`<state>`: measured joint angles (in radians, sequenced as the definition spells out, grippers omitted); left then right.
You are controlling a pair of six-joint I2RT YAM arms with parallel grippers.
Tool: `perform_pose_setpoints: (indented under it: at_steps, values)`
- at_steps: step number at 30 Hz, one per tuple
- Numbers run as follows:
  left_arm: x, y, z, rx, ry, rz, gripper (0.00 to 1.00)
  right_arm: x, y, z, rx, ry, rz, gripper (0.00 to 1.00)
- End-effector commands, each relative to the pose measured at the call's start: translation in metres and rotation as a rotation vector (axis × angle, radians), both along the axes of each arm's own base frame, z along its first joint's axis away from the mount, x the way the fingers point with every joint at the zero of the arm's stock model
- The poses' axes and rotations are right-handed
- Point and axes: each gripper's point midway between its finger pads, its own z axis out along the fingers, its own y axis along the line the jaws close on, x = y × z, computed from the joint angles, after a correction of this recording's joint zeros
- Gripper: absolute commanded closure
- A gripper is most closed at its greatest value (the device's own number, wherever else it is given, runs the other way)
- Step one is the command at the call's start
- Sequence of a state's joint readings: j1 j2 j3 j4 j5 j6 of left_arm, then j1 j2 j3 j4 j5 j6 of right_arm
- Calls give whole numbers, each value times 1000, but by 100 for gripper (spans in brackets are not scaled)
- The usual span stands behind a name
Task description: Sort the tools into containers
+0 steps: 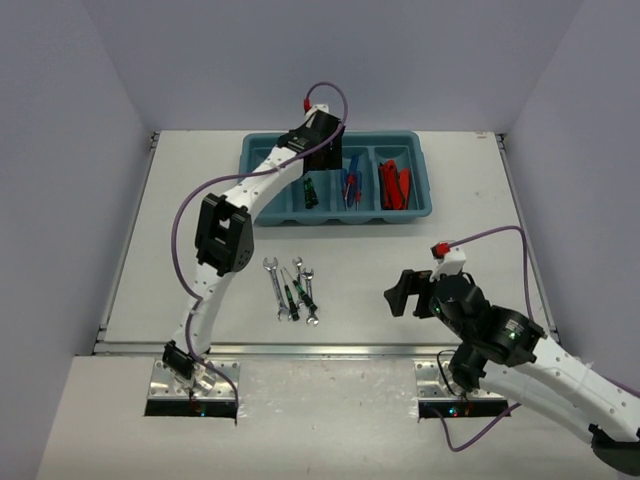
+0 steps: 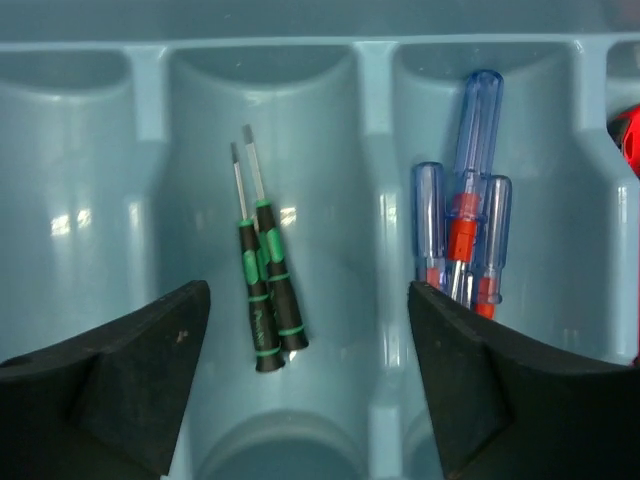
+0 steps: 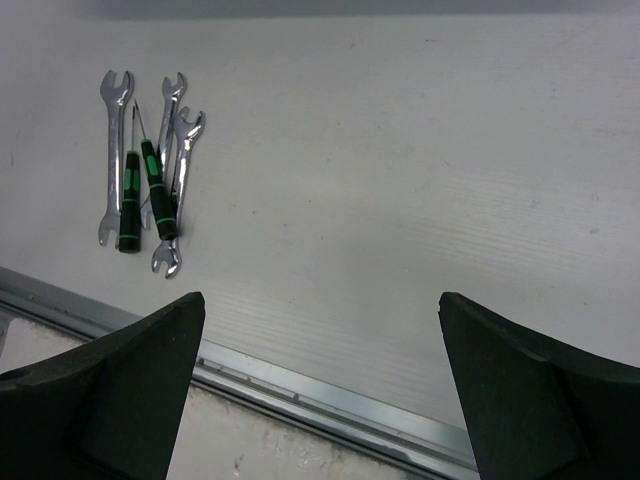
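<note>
The teal tray (image 1: 420,140) sits at the back of the table. My left gripper (image 1: 322,152) hovers open and empty over its second compartment, where two green-black drivers (image 2: 265,275) lie; they also show in the top view (image 1: 310,192). Blue-handled screwdrivers (image 2: 468,215) lie in the third compartment (image 1: 350,185). Red-and-black utility knives (image 1: 395,183) lie in the fourth. Three silver wrenches (image 1: 272,285) and two green-black drivers (image 1: 290,295) lie together on the table; the right wrist view shows them too (image 3: 150,185). My right gripper (image 1: 402,293) is open and empty, right of that pile.
The tray's first compartment (image 2: 70,220) shows no tools. A metal rail (image 3: 330,395) runs along the table's near edge. White walls close in the left, right and back sides.
</note>
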<state>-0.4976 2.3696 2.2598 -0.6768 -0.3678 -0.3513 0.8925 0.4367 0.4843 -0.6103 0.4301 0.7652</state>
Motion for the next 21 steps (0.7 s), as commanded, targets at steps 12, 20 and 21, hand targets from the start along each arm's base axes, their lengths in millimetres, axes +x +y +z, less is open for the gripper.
perform_pose_setpoints:
  at_steps: [12, 20, 21]
  values:
    - [-246, 56, 192, -371, -378, -123, 0, 25, 103, -42, -137, 275, 229, 15]
    - [-329, 100, 157, -341, -344, -261, 0, 38, 177, -76, -264, 372, 395, 53]
    - [-335, 104, 159, -330, -372, -288, 0, 37, 184, -79, -273, 379, 421, 53]
